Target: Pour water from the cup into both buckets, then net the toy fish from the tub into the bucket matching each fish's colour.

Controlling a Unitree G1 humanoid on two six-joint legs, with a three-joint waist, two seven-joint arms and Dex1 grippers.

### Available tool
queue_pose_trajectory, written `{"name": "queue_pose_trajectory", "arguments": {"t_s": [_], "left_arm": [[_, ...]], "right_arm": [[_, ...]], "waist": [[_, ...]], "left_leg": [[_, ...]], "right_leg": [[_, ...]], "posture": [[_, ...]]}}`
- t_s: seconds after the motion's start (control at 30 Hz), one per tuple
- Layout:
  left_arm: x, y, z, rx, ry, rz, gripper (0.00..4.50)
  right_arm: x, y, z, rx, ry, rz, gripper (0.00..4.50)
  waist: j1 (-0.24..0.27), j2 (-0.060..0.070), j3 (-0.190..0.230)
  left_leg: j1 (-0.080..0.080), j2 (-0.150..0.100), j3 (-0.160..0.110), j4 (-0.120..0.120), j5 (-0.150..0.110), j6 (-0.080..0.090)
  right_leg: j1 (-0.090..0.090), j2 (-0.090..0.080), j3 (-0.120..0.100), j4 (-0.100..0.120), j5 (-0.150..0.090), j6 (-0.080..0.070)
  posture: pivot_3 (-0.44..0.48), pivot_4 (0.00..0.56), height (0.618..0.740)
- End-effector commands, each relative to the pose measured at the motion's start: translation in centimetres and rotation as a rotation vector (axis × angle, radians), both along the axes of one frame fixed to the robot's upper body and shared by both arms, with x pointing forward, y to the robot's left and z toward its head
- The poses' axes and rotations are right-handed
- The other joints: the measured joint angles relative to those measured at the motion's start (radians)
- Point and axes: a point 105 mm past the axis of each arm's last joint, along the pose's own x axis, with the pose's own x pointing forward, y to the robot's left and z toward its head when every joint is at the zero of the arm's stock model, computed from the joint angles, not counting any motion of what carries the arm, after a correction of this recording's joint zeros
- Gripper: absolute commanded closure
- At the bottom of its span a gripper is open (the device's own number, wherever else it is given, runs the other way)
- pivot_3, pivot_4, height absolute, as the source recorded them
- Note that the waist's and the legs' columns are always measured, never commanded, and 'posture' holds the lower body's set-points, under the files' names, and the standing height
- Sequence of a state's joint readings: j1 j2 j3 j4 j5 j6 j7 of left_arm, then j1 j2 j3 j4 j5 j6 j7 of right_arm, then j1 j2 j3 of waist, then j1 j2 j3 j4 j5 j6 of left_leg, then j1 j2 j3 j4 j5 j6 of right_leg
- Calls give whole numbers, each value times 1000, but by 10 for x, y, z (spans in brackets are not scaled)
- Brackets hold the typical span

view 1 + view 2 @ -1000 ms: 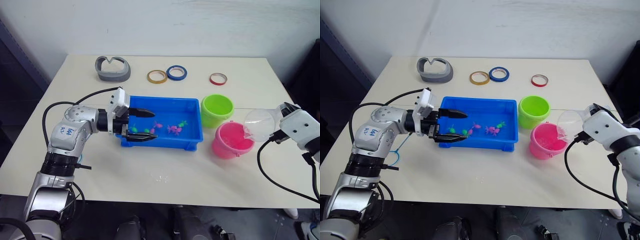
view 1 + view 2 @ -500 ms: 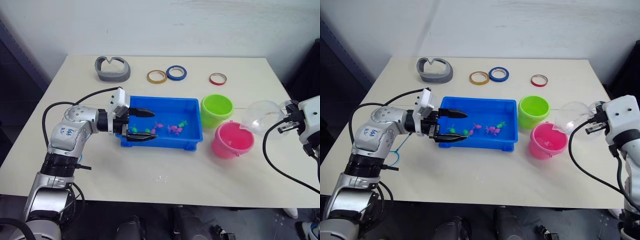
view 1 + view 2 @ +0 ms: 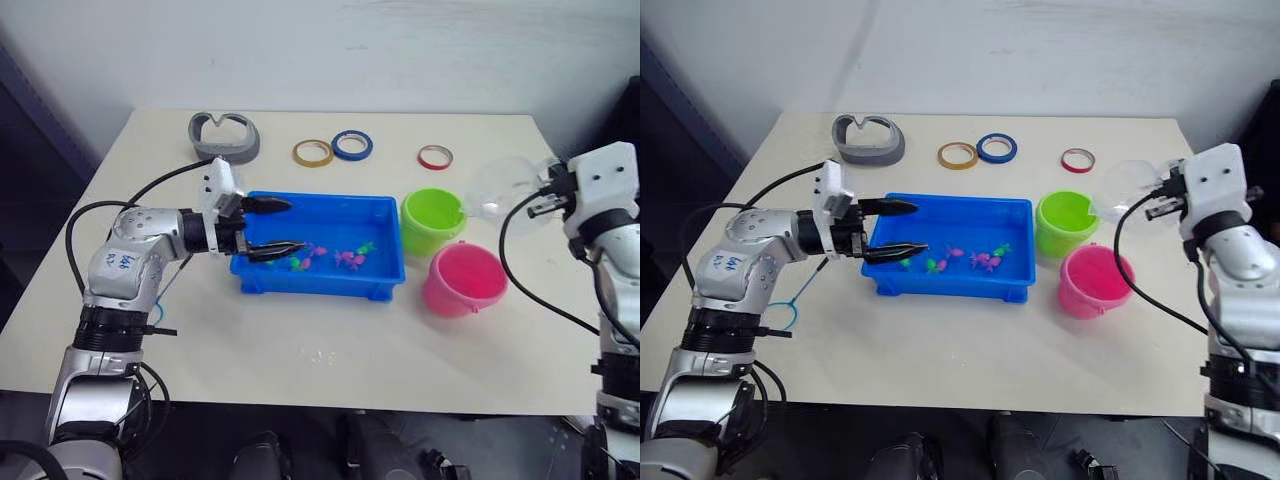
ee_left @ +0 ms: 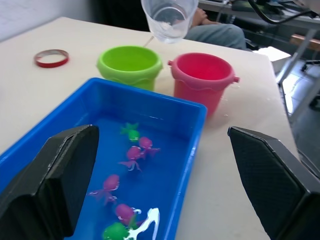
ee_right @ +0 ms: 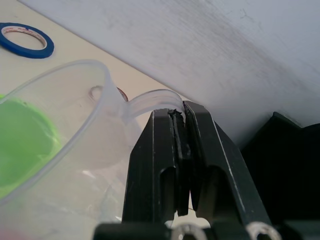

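My right gripper point(image 5: 179, 114) is shut on the clear cup point(image 3: 505, 185), pinching its handle, and holds it tilted in the air just right of the lime green bucket point(image 3: 433, 220). The pink bucket point(image 3: 463, 280) stands in front of the green one. Several tiny green and pink toy fish point(image 3: 345, 258) lie in the blue tub point(image 3: 320, 199). Over the tub's left end my left gripper point(image 3: 290, 225) is open and holds nothing. The net point(image 3: 780, 316) lies on the table under my left arm.
At the back of the table lie a grey curved object point(image 3: 225, 135) and three tape rings: yellow point(image 3: 313, 152), blue point(image 3: 352, 145) and red point(image 3: 436, 157). A few water drops point(image 3: 320, 353) sit in front of the tub.
My right gripper has carried the cup up and back, from over the pink bucket to beside the green one. My left gripper has drawn back slightly toward the tub's left end.
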State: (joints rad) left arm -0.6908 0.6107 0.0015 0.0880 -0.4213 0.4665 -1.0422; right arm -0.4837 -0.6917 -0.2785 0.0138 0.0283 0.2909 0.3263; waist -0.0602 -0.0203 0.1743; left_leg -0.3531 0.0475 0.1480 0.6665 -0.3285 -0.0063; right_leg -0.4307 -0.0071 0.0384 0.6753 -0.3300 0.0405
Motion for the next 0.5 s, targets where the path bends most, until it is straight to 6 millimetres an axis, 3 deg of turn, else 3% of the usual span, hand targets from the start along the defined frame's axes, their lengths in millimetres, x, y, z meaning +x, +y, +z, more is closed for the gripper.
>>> {"name": "queue_pose_trajectory", "arguments": {"t_s": [0.03, 0.27, 0.5], "left_arm": [[-4, 7, 10, -3, -54, 32, 0], [-8, 14, 10, 3, -59, 63, 0], [-9, 15, 10, 3, -55, 69, 0]], "right_arm": [[7, 7, 20, -38, -99, 1, 4425], [25, 20, 24, -155, -138, -12, 4425], [30, 40, 25, -290, -173, 18, 4425]], "waist": [[-1, 0, 0], [-3, 0, 0], [-4, 0, 0]], "left_leg": [[0, 0, 0, 0, 0, 0], [0, 0, 0, 0, 0, 0], [0, 0, 0, 0, 0, 0]], "right_leg": [[0, 0, 0, 0, 0, 0], [0, 0, 0, 0, 0, 0], [-1, 0, 0, 0, 0, 0]], "posture": [[0, 150, 738], [0, 150, 738], [0, 150, 738]]}}
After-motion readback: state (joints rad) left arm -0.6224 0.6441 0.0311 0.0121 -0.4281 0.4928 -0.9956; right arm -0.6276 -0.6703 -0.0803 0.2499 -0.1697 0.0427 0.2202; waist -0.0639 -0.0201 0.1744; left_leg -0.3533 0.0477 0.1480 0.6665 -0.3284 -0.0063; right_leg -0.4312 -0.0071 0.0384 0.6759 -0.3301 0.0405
